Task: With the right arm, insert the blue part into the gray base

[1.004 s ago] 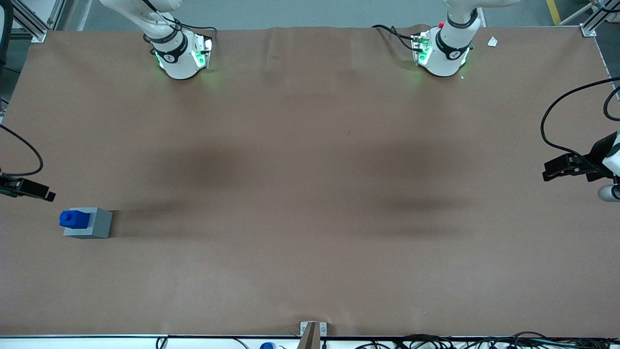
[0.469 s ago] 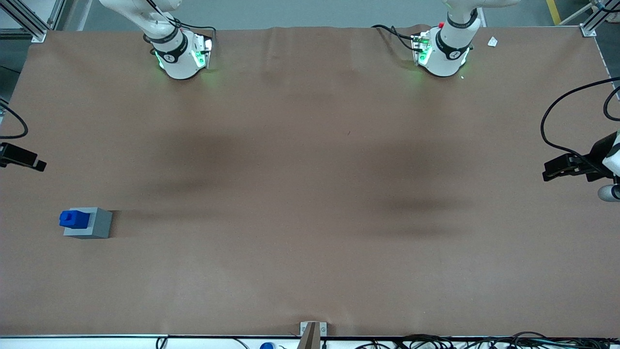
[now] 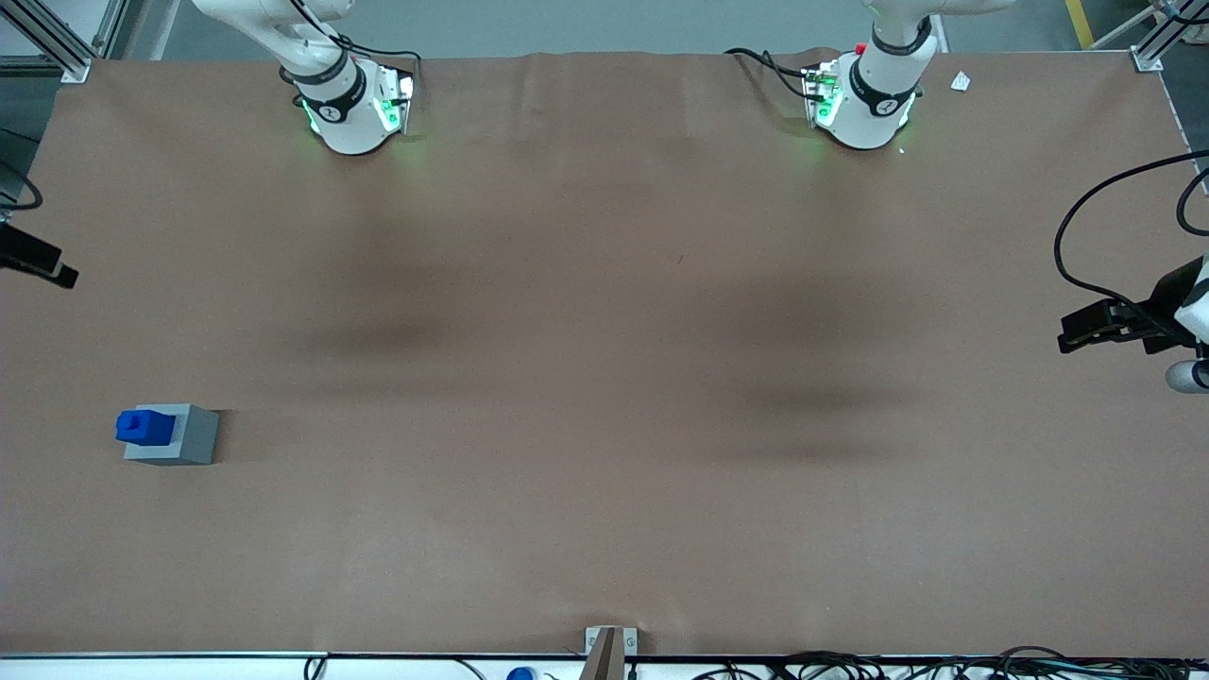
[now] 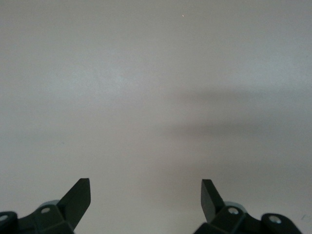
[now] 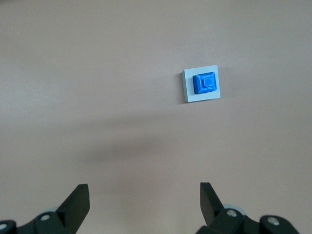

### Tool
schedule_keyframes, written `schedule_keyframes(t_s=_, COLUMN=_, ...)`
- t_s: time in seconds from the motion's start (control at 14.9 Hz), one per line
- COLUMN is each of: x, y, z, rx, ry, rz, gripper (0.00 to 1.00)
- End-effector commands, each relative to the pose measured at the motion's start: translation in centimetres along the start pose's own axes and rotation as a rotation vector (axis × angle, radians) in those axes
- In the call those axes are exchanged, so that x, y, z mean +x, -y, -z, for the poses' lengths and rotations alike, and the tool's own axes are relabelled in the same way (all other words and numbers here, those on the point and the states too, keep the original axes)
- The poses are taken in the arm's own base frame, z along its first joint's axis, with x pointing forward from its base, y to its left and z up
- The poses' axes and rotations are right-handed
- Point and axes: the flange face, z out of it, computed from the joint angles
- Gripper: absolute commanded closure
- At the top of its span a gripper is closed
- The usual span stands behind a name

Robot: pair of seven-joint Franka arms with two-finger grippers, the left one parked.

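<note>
The blue part (image 3: 144,427) sits in the top of the gray base (image 3: 176,434), its stepped top standing up above the base's upper face. In the front view the pair shows at the lower left of the frame, on the brown tabletop (image 3: 604,378), toward the working arm's end of it and well nearer to the front camera than the two arm bases along the upper edge.

From the right wrist camera the same pair is seen from above: the blue part (image 5: 204,83) lies square inside the gray base (image 5: 200,85), with a gray border showing all round it — wider on one side than on the others. Nothing else touches the two blocks.

The tool (image 5: 144,195) of the right arm is open, with a wide gap between its two black fingertips (image 5: 78,197) and only bare tabletop (image 5: 97,73) showing between them. It holds nothing. It hangs above the tabletop, well apart from the blocks, looking down on them from a height.

In the front view only a dark end of the tool (image 3: 38,257) reaches into the frame at the left edge, in the upper half, farther from the front camera than the blocks; a black cable loops just above it. The right arm's base (image 3: 351,109) stands at the upper left of that frame, lit green — soft shadows lie across the middle of the tabletop.
</note>
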Motion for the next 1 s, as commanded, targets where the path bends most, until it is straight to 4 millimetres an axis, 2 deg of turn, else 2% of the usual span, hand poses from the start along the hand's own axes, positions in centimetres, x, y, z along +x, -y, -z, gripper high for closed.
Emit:
schedule_keyframes(t_s=0.0, x=-3.2, y=1.3, z=0.0, rx=-0.01, ry=-0.006, rz=0.003, gripper=0.0)
schedule_keyframes(t_s=0.27, x=-5.8, y=2.9, z=0.5, rx=-0.013, ry=-0.018, rz=0.034, gripper=0.0)
schedule_keyframes(t_s=0.47, x=-6.5, y=4.0, z=1.6, rx=-0.014, ry=-0.036, rz=0.058, gripper=0.0)
schedule_keyframes(t_s=0.8, x=-7.2, y=7.3, z=1.7, rx=-0.018, ry=-0.019, rz=0.105, gripper=0.0)
schedule_keyframes(t_s=0.94, x=-7.1, y=7.0, z=2.1, rx=-0.016, ry=-0.024, rz=0.087, gripper=0.0)
